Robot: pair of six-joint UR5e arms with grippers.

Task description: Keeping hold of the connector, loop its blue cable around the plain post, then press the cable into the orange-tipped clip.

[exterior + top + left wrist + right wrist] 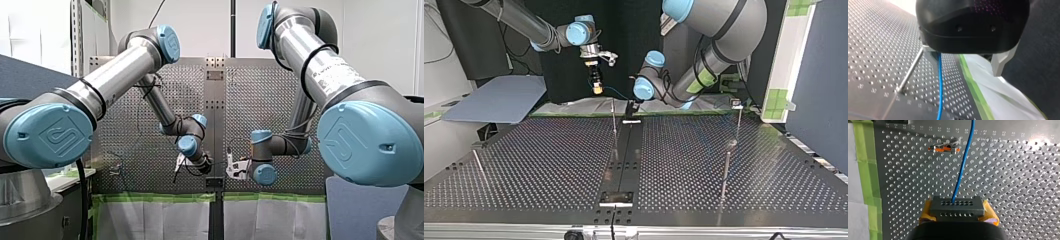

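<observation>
In the right wrist view my right gripper (958, 215) is shut, its yellow pads (990, 216) clamped on a dark grey connector (956, 206). The blue cable (962, 166) leaves the connector and runs ahead over the perforated table. The orange-tipped clip (945, 148) stands ahead of it, just beside the cable and apart from it. In the left wrist view my left gripper (961, 62) is open, and the blue cable (940, 82) hangs down between its fingers, close to one of them. A plain post (910, 72) stands just beside that finger. Both grippers hover near the table's far edge, seen from across the table.
Several thin posts rise from the table: one in the middle (614, 125), two at the top view's right (726, 170), one leaning at its left (479, 167). Green tape (974, 85) and white sheeting border the table beside my left gripper (631, 107).
</observation>
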